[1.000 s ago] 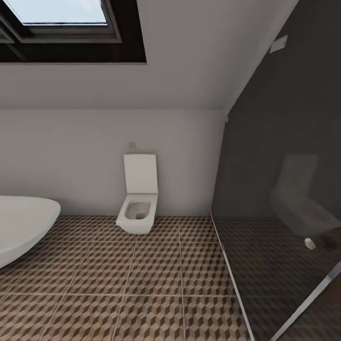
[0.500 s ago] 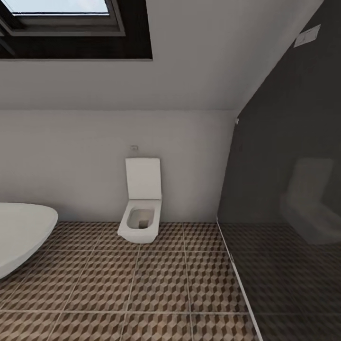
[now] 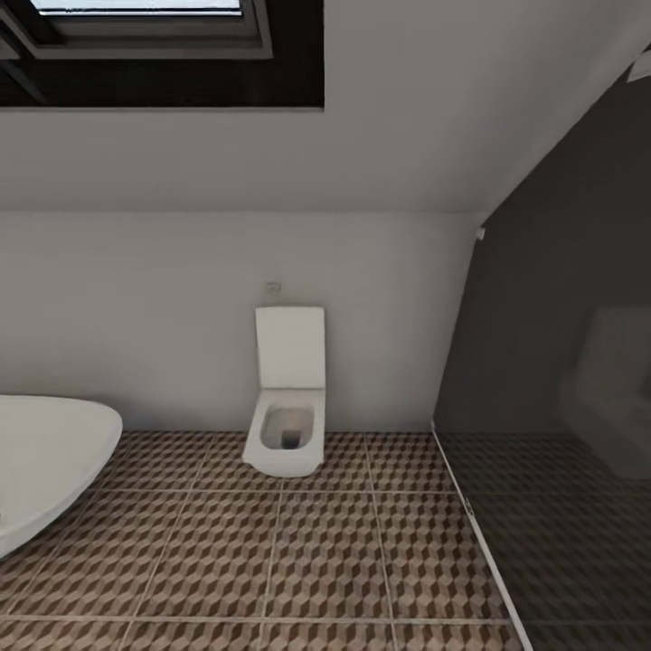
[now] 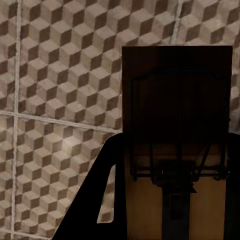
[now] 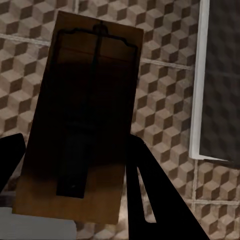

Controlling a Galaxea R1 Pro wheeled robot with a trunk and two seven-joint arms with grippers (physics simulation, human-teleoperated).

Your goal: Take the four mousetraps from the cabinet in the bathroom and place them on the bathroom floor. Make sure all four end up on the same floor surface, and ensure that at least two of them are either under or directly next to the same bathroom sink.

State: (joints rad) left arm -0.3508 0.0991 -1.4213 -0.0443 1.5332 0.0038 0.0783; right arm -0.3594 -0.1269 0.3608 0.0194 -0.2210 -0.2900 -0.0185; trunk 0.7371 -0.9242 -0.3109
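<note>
The head view looks across the bathroom floor [image 3: 325, 561] of square tiles printed with a brown, beige and grey cube pattern, toward a white wall-hung toilet [image 3: 287, 405] with its lid raised against the pale wall. The rounded rim of a white oval bathtub [image 3: 45, 461] stands on the robot's left side. A dark glass shower partition [image 3: 561, 389] on the other side carries a faint reflection of the toilet. A dark-framed skylight [image 3: 154, 45] is set in the sloped ceiling.

In the left wrist view, the left gripper [image 4: 172, 200] has its dark fingers [image 4: 92, 200] clamped on a flat tan wooden mousetrap with a dark wire bar [image 4: 177, 125]. The trap juts out beyond the fingertips, above the cube-patterned tiles.

In the right wrist view, the right gripper [image 5: 75, 185] has its dark fingers [image 5: 155, 200] closed on either side of a second flat tan wooden mousetrap with a dark wire frame [image 5: 85, 110], which stands out past the fingertips over the same tiling. Beyond that trap, on one side, runs the pale lower edge of the glass partition [image 5: 200, 85].
</note>
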